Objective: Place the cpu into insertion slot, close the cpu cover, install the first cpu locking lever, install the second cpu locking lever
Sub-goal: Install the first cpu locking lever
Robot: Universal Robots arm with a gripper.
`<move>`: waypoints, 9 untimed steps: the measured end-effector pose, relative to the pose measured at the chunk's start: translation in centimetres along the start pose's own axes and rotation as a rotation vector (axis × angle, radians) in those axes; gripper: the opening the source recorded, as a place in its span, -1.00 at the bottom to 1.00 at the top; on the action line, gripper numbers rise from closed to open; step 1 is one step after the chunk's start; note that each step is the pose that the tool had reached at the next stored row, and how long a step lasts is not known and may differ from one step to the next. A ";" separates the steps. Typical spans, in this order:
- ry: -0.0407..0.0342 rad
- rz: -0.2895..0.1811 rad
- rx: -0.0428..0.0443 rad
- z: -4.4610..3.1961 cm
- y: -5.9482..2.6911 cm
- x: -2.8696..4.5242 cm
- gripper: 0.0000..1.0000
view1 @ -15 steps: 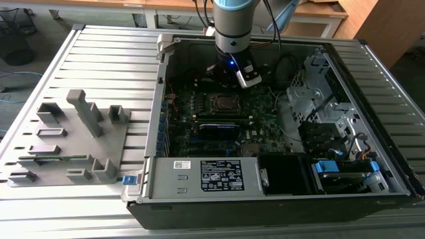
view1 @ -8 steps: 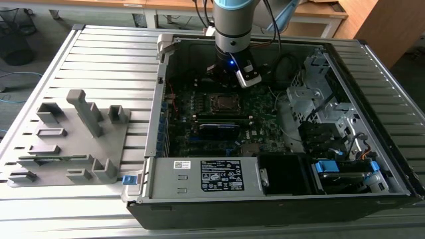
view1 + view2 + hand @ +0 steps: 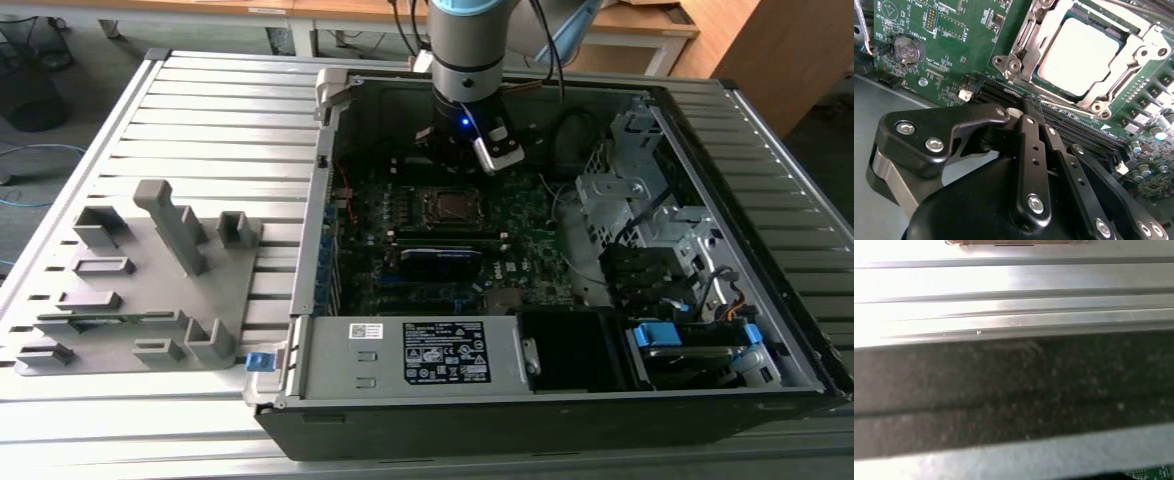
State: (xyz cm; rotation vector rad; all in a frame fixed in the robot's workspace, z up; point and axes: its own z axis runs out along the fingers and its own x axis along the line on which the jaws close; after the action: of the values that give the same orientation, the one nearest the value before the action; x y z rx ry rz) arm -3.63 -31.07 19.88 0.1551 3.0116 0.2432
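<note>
Cpu (image 3: 1079,55) sat in the slot (image 3: 454,206), cover (image 3: 1026,35) down.
Gripper (image 3: 1032,107) hovered just beside it, fingers (image 3: 1030,145) pressed together, empty.

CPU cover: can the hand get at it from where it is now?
Probably yes. In the second wrist view the cpu cover lies over the cpu, just past the shut hand, with nothing between them except memory slots lying low.

A grey fixture block (image 3: 140,290) sits on the slatted worktop (image 3: 227,110) — beside the open computer case (image 3: 561,400).
</note>
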 end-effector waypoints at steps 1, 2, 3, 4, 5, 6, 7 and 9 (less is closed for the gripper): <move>-0.0002 0.001 0.0001 0.01 0.06 0.01 -0.79; -0.0004 0.001 0.0004 0.02 0.11 0.02 -0.79; -0.0006 0.001 0.0006 0.02 0.14 0.05 -0.79; -0.0008 0.001 0.0007 0.03 0.14 0.07 -0.79; -0.0010 0.001 0.0013 0.02 0.14 0.09 -0.79; -0.0011 0.001 0.0018 0.03 0.14 0.10 -0.79; -0.0013 0.001 0.0029 0.04 0.14 0.10 -0.79; -0.0018 0.001 0.0062 0.05 0.13 0.11 -0.79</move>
State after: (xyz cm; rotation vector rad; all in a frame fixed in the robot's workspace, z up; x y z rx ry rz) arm -3.72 -30.92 19.85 0.1568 3.0109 0.2337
